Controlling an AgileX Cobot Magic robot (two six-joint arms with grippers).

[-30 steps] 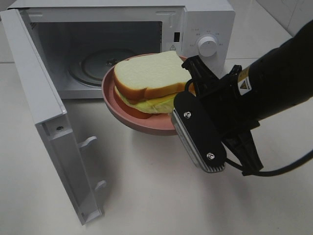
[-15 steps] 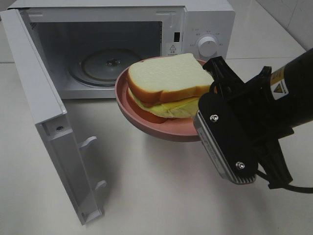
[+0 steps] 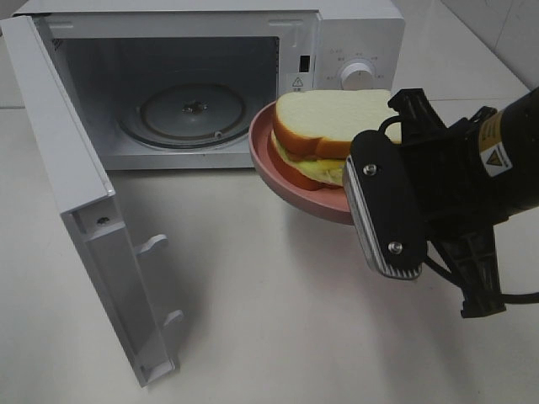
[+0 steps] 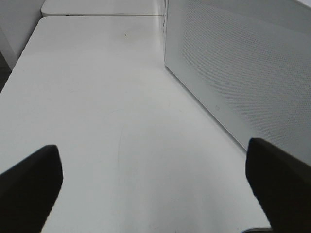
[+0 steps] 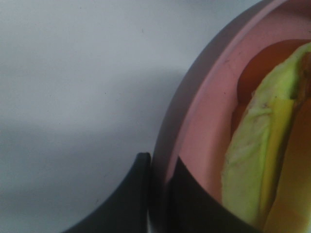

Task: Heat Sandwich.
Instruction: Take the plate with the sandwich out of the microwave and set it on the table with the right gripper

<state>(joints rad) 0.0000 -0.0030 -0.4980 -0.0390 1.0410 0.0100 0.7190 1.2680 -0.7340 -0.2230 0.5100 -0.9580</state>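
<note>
Topping pink plate [image 3: 290,181]: white-bread sandwich [image 3: 333,122]

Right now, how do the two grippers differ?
The right gripper is shut on the pink plate rim, holding the sandwich above the table; the left gripper is open and holds nothing. The right is near the microwave opening, the left beside its perforated wall. Both have black fingers.

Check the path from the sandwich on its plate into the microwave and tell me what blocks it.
Nothing visible blocks it. The right gripper holds the pink plate by its rim, with the sandwich on it, in front of the microwave control panel. The door is swung open, and the cavity holds only its glass turntable.
</note>
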